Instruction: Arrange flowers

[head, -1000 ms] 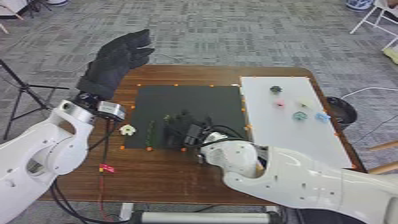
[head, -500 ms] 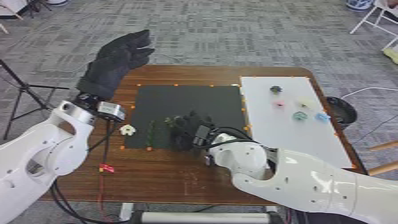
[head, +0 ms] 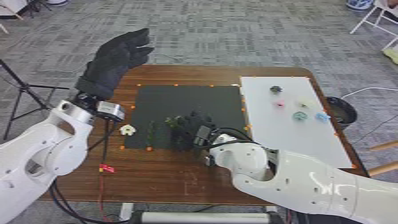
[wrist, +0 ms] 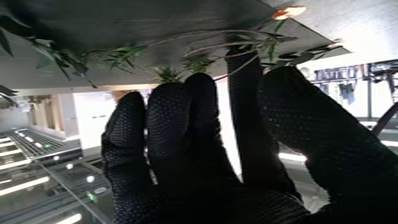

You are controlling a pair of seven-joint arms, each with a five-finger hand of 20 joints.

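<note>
In the head view, my right hand (head: 194, 126) is low over the lower right part of the black mat (head: 182, 97). A leafy green stem (head: 171, 121) lies right beside its fingers, and another green stem (head: 150, 134) is farther left. My left hand (head: 116, 57) is raised beyond the table's far left edge, open and holding nothing. Small flower heads, pink (head: 280, 104), teal (head: 299, 116) and blue (head: 322, 117) among them, lie on the white sheet (head: 266, 125). In the right wrist view, my right hand (wrist: 182, 135) has straight fingers, and thin brown stems (wrist: 209, 35) with leaves cross at its fingertips.
A small white piece (head: 128, 130) lies at the mat's left edge. Orange markers line the mat and the sheet. The brown table (head: 169, 177) shows in front of the mat. A dark round container (head: 341, 111) stands off the table's right edge, and a tripod (head: 25, 87) stands at the left.
My right hand and forearm have shifted a little to the right, and more of the leafy stem beside the hand now shows. The left hand has stayed where it was.
</note>
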